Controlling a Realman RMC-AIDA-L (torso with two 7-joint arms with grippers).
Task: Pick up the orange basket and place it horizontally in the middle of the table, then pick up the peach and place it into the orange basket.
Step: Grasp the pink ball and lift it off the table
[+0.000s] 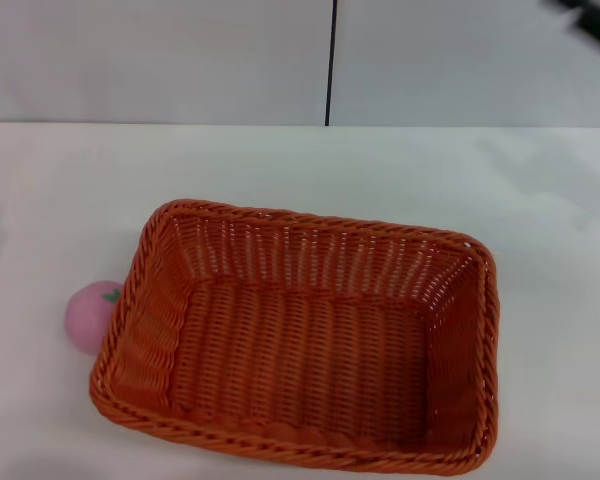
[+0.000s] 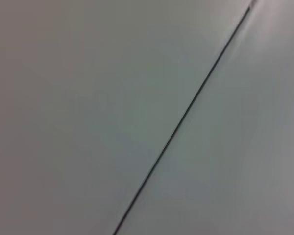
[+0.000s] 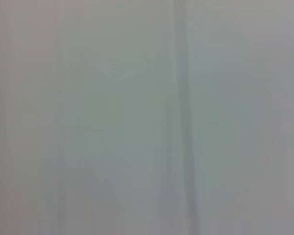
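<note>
Mostly centred on the plain white matte desk [image 1: 540, 200], the large rectangular orange woven wicker basket [image 1: 300, 350] sits empty, slightly skewed. Small round pink toy peach [image 1: 92, 314] touches its left outer wall, on the desk. Neither hand visible; state cannot be told.

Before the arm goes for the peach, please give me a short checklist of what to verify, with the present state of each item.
1. Orange basket lies long side across the table, near the middle: ok.
2. Basket stands upright with its inside empty: ok.
3. Peach is outside the basket, by its left end: ok.
4. Peach is free of the basket rim: cannot tell, they look touching.
5. Nothing lies on the peach from above: ok.
6. Grippers are placed and open: not yet placed, neither is at the basket or peach; whether open, cannot tell, no fingers show in any view.
</note>
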